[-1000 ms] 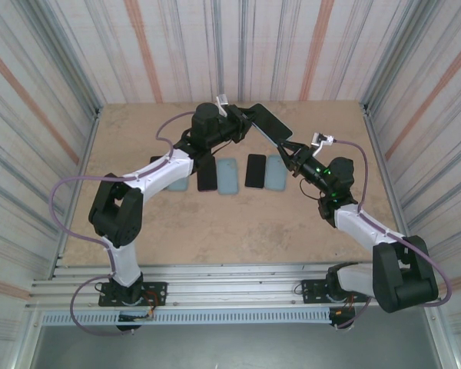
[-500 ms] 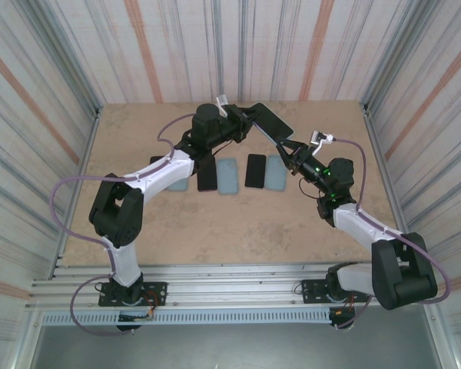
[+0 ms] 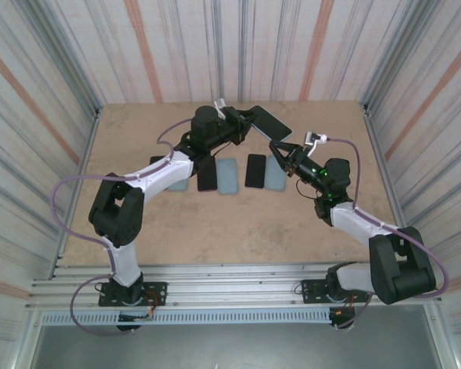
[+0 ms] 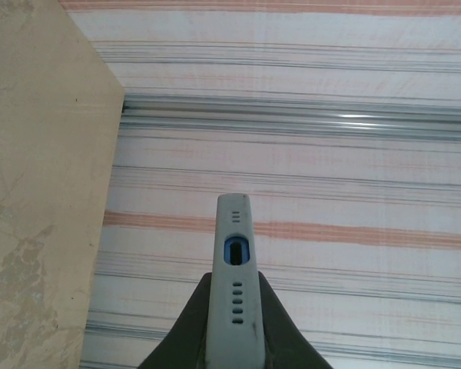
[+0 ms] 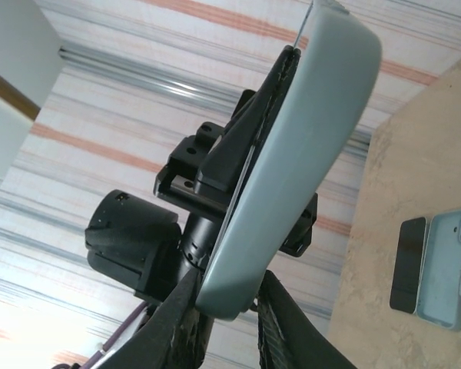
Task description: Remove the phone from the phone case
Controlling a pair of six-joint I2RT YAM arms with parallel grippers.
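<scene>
Left hand point(image 4: 232, 315) pinches 1 end of the pale blue-grey rubbery phone case point(image 4: 234, 254); right hand point(image 5: 227, 304) closing on its corner. Case apparently flexible, peel there; black flat phone point(image 3: 273, 121) stiff, slippery.

Left claw point(image 4: 234, 296) clamped on pale phone case point(image 4: 234, 223), edge-on; striped wall point(image 4: 353, 154) behind, table point(image 4: 38, 154) left.

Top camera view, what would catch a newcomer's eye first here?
A phone in a pale blue case is held in the air over the far middle of the table, the left claw gripping one end and the right claw closing on the other. Beneath them, black phones and pale blue cases lie side by side in a row.
</scene>
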